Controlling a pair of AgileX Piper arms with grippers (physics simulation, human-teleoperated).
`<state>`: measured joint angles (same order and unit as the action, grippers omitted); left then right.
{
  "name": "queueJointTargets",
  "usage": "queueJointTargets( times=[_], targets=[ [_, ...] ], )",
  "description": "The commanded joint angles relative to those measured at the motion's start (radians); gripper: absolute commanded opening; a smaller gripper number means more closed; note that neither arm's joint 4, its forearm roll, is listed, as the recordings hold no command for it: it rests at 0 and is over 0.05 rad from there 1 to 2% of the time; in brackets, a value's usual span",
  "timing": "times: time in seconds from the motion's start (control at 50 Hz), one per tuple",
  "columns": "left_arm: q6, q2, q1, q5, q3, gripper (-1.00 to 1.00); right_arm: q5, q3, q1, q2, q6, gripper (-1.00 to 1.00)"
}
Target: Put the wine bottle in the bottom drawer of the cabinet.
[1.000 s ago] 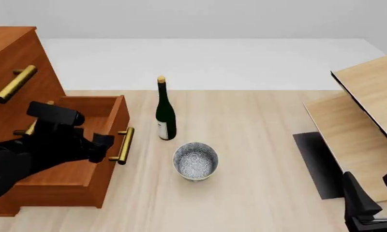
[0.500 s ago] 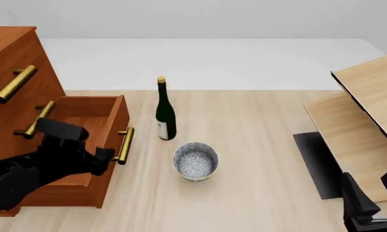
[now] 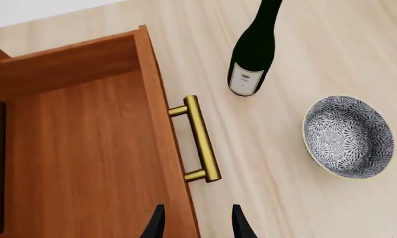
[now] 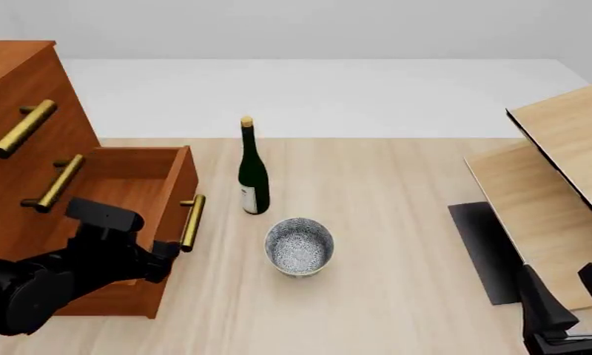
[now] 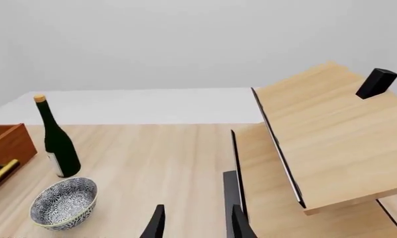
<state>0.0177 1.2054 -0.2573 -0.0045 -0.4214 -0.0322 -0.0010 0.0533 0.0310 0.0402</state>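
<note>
The wine bottle (image 4: 252,177) stands upright on the table, dark green with a tan cork and a white label; it also shows in the left wrist view (image 3: 254,54) and the right wrist view (image 5: 58,144). The cabinet (image 4: 20,96) stands at the left with its bottom drawer (image 4: 128,196) pulled out and nothing inside (image 3: 86,148). My left gripper (image 4: 162,259) is open over the near end of the drawer's front wall, just short of the brass handle (image 3: 200,139). My right gripper (image 4: 567,292) is open at the near right, far from the bottle.
A blue-patterned bowl (image 4: 299,246) sits just in front of the bottle and right of the drawer handle. Pale wood furniture (image 4: 558,170) with a dark panel (image 4: 485,248) fills the right side. Two upper drawer fronts with brass handles (image 4: 20,127) are shut.
My left arm has drawn back toward the near edge, its gripper sliding along the drawer front away from the handle. The drawer, bottle and bowl stay put. The right gripper barely shifted.
</note>
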Motion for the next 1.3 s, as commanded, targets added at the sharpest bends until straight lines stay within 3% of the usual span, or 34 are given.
queueJointTargets(
  times=[0.02,1.3],
  targets=[
    [-0.004,0.025,-0.01,-0.037,0.017,1.0,0.0,0.0,0.005,0.004,-0.001,1.0],
    [-0.086,0.015,-0.163,-0.04,0.005,1.0,-0.01,0.0,0.012,-0.006,0.008,1.0]
  ],
)
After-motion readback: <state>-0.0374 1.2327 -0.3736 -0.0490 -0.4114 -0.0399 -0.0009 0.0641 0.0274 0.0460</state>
